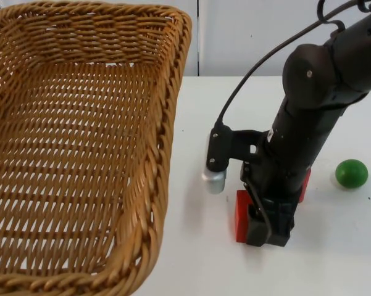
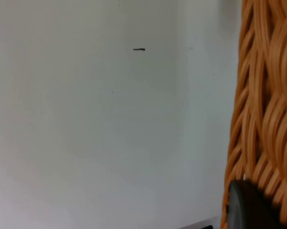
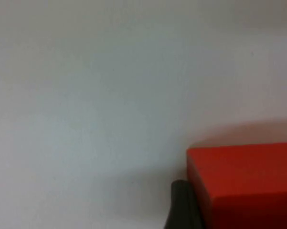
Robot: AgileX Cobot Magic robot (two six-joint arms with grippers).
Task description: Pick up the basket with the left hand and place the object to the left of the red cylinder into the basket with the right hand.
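two arms share the work: the left tool grips the wicker basket at its rim, a fingertip pressed against the weave, holding it lifted at the left of the bench. nearest the camera on the right, the right tool stands straight down over the red block, which lies on the bench directly under it. in the right wrist view the block's red face sits just beside a black fingertip, touching or nearly so. i cannot tell whether the right tool is spread or pinched onto the block. the block's long axis is hidden by the arm. a little farther off, well apart to the right, rests a green ball. judging from this, the coming move turns on the block lying right below the right tool, so the basket's open mouth lies leftward
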